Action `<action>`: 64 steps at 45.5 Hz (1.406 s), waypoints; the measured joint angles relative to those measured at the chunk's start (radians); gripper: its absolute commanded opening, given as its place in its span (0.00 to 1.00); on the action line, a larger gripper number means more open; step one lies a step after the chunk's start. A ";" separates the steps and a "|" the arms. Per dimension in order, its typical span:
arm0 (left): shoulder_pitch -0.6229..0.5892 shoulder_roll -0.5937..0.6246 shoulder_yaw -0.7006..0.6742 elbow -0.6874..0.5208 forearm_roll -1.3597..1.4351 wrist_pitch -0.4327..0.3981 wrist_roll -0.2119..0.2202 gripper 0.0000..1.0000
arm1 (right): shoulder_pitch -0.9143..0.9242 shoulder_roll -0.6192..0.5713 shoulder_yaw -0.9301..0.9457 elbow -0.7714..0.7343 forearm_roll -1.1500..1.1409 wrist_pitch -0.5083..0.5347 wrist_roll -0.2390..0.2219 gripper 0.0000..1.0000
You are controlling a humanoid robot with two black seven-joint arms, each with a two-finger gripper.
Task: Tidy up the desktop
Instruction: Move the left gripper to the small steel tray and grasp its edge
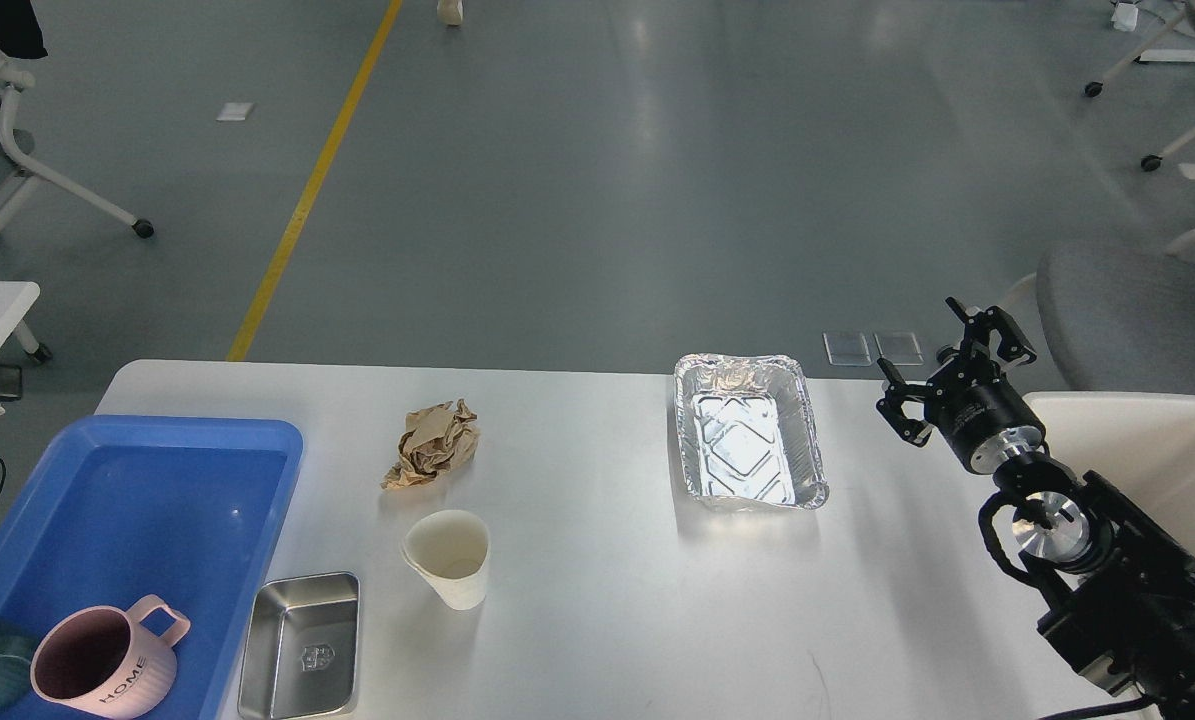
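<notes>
The desktop [597, 620] fills the near half of the view, carrying a foil tray [749, 432] right of centre, crumpled brown paper [434, 445] and a paper cup [449, 556] left of centre, a small steel dish [302, 645] at the near edge, and a blue tray [137, 520] on the left holding a pink mug [97, 662]. The right gripper [942, 365] hovers empty with fingers spread near the far right edge, beside a cream bin [1157, 450]; the left is out of sight. The step looks like an approach by the left gripper, probably toward the blue tray.
</notes>
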 measured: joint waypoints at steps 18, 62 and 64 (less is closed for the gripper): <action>-0.064 -0.035 0.067 0.019 -0.006 -0.003 0.037 0.90 | 0.001 0.002 -0.021 0.000 0.000 -0.001 0.000 1.00; 0.246 -0.543 0.413 0.087 0.228 0.599 0.190 0.88 | -0.001 -0.005 -0.025 -0.005 0.000 -0.002 0.000 1.00; 0.261 -0.544 0.413 0.089 0.233 0.613 0.190 0.88 | -0.001 -0.005 -0.025 -0.006 0.000 -0.002 0.000 1.00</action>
